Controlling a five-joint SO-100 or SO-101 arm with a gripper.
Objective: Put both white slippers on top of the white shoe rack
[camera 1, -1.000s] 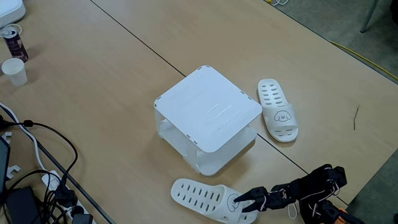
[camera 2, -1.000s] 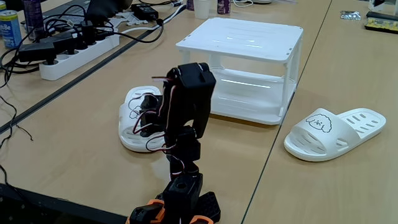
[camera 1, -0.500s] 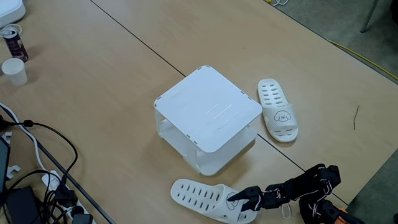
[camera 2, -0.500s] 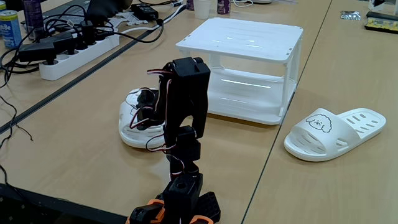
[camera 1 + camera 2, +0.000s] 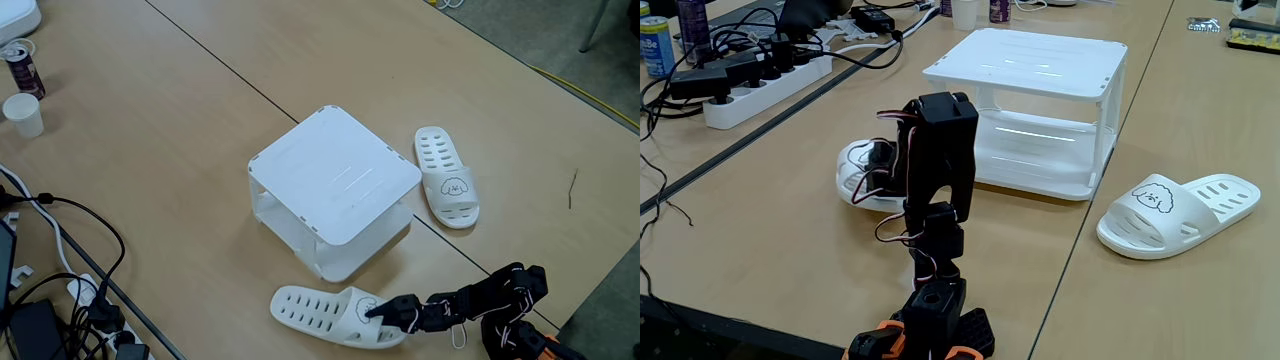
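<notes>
Both fixed views have the table (image 5: pixel 150 130) wide open around the white shoe rack (image 5: pixel 335 175), top bare. One white slipper (image 5: pixel 448 189) lies right of it; the gripper (image 5: pixel 385 313) jaws clamp the near slipper (image 5: pixel 325 314) by its strap.

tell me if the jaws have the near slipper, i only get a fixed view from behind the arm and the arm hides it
observer: yes, it looks so. In a fixed view from above, the jaws look closed on the slipper at its strap, right by the dog-face drawing.
operator: which way is its toe pointing
observer: right in that view, toward the arm.
</notes>
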